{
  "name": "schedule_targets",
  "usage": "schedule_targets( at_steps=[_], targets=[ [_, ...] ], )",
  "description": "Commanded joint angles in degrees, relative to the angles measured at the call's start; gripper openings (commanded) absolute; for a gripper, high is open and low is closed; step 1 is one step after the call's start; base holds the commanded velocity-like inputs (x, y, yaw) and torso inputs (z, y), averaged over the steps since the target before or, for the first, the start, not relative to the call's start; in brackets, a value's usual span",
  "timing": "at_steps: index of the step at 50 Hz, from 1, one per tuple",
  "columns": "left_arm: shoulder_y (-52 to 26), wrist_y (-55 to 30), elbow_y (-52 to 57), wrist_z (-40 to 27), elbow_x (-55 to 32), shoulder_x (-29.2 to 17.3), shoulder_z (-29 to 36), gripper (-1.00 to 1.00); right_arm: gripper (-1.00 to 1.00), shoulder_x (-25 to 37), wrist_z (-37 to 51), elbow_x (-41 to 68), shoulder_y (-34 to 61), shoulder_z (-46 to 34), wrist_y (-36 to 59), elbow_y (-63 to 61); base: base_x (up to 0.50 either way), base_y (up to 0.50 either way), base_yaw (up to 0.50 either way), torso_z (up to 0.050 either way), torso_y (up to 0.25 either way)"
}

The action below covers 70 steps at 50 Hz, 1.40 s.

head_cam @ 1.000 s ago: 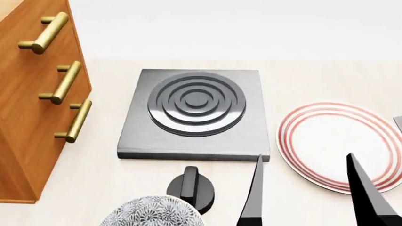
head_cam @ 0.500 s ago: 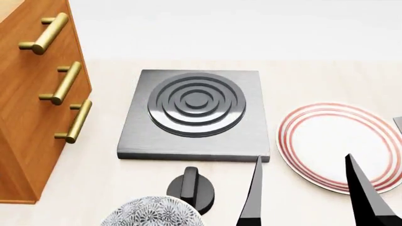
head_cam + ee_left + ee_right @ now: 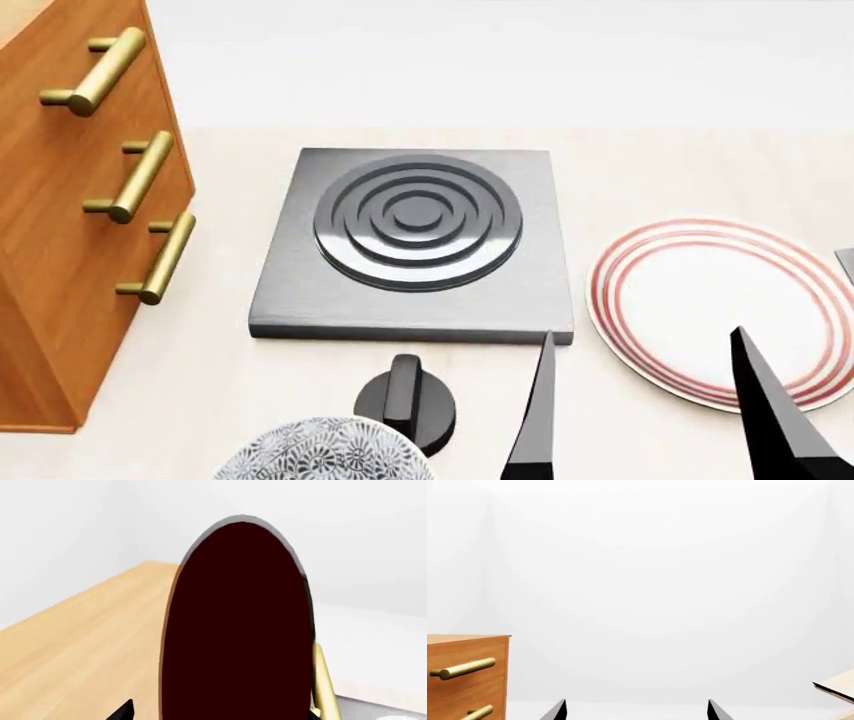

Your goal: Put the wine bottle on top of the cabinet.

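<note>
Almost nothing has shifted since the earlier frames, with the wine bottle [image 3: 237,630] filling the left wrist view over the cabinet [image 3: 80,645] top, the left gripper's grip impossible to tell, and the right gripper [image 3: 654,415] spread empty near the plate [image 3: 694,300].

Square brushed-grey metal hob plate with concentric raised rings [image 3: 414,245] sits flat mid pale beige surface [image 3: 667,170]. Black round knob with upright grip [image 3: 404,398] just in front of it. White round plate with red rim rings [image 3: 714,305] to its right, apart. Grey-white floral patterned bowl [image 3: 320,452] touching knob's left edge, cropped.
</note>
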Motion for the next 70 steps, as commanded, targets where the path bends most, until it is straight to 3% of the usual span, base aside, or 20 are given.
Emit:
schedule_targets(
  at_steps=[1, 21, 32, 36, 45, 61, 70],
  targets=[
    [0.95, 1.24, -1.22, -0.85, 1.6, -0.17, 0.29, 1.0, 1.0, 0.21, 0.07, 0.23, -0.01, -0.07, -0.22, 0.05, 0.0, 0.0, 0.0, 0.0, 0.0],
    [6.16, 5.03, 5.12, -0.05, 0.53, -0.6, -1.33, 1.0, 1.0, 0.09, -0.07, -0.41, 0.35, -1.53, -0.26, 0.43, 0.0, 0.0, 0.0, -0.001, 0.0],
    [7.87, 3.34, 14.83, 1.27, -0.78, -1.62, -0.7, 1.0, 1.0, -0.01, -0.13, -0.61, 0.56, -2.3, -0.21, 0.62, 0.0, 0.0, 0.0, 0.0, 0.0],
    [8.5, 3.49, 17.92, 1.48, 0.54, -3.54, 3.0, 1.0, 1.0, -0.01, -0.18, -0.61, 0.72, -2.54, -0.17, 0.66, 0.0, 0.0, 0.0, 0.0, 0.0],
    [10.31, 2.32, 24.81, 1.34, -0.16, -3.6, 2.37, 1.0, 1.0, -0.03, -0.23, -0.71, 0.89, -3.04, -0.19, 0.8, 0.0, 0.0, 0.0, 0.0, 0.0],
    [14.1, -3.64, 46.96, 0.81, -3.34, -1.98, -2.6, 1.0, 1.0, -0.7, -0.73, -1.62, 1.63, -5.02, -0.23, 1.59, 0.0, 0.0, 0.0, 0.0, 0.0],
    [22.54, -5.44, 61.84, -1.17, -3.52, -0.92, -3.12, 1.0, 1.0, -0.72, -0.53, -1.52, 2.18, -5.67, 0.48, 1.01, 0.0, 0.0, 0.0, 0.0, 0.0]
  ],
)
